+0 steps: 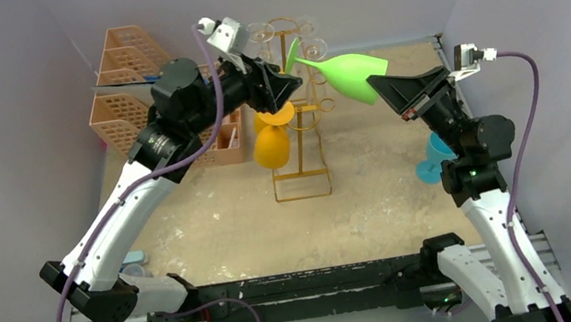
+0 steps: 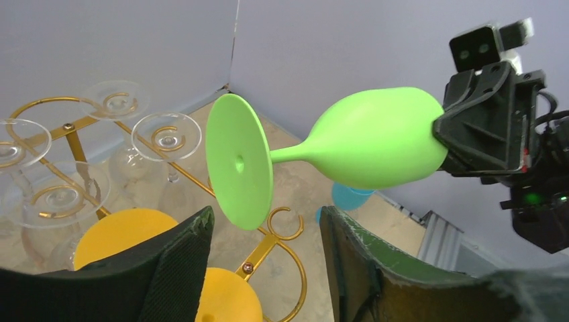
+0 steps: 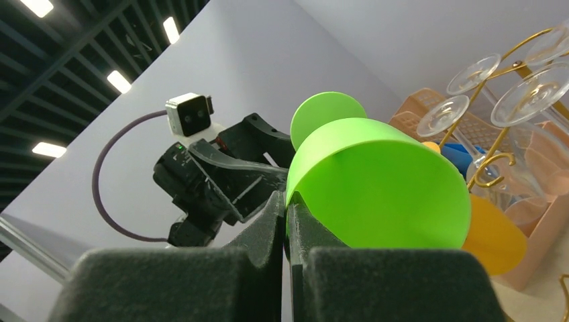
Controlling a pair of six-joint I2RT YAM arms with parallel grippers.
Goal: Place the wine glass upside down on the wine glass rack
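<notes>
The green wine glass (image 1: 346,73) lies sideways in the air, its foot pointing at the gold wire wine glass rack (image 1: 300,178). My right gripper (image 1: 381,87) is shut on the bowl's rim; the right wrist view shows one finger inside and one outside the glass (image 3: 376,181). My left gripper (image 1: 288,87) is open and empty over the rack. In the left wrist view the green foot (image 2: 238,161) hangs just ahead of and above my left gripper (image 2: 265,213), over a free ring hook (image 2: 285,223) of the rack.
An orange glass (image 1: 271,146) and several clear glasses (image 1: 262,33) hang upside down on the rack. A peach lattice organizer (image 1: 124,91) stands at the back left. A blue glass (image 1: 434,156) stands on the table by the right arm.
</notes>
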